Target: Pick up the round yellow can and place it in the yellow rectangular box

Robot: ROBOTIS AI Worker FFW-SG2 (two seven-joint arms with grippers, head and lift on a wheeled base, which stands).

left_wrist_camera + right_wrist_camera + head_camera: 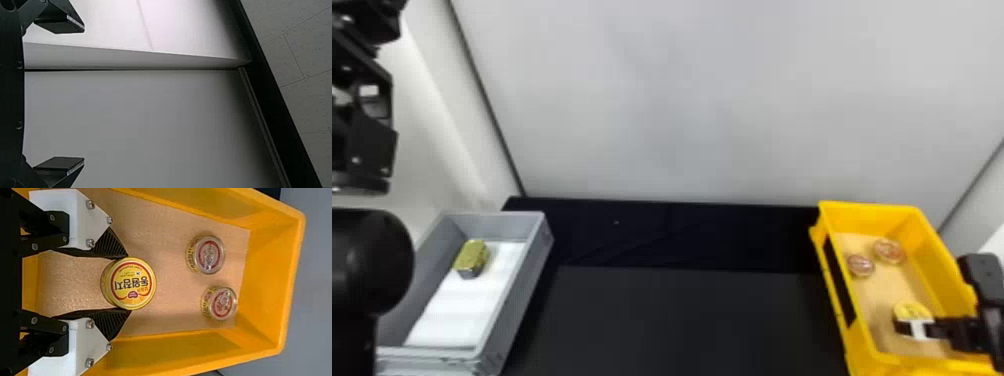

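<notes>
Black and smooth, the robot's left arm [369, 260] stands near the left side of the head view; its pincer [369, 22] is wide open and holds nothing, as the left wrist view shows. The right pincer [903, 321] has its two fingers around the round yellow metal can [911, 309], touching it on both sides. This can is inside the yellow rectangular plastic box [842, 295], but I cannot tell whether it touches the bottom. Farther inside are two small round cans with clear lids, one [210, 255] near the other [224, 303]. Across the black desk [677, 320], a gold-topped rectangular can [473, 254] sits in the grey plastic box [519, 295].
</notes>
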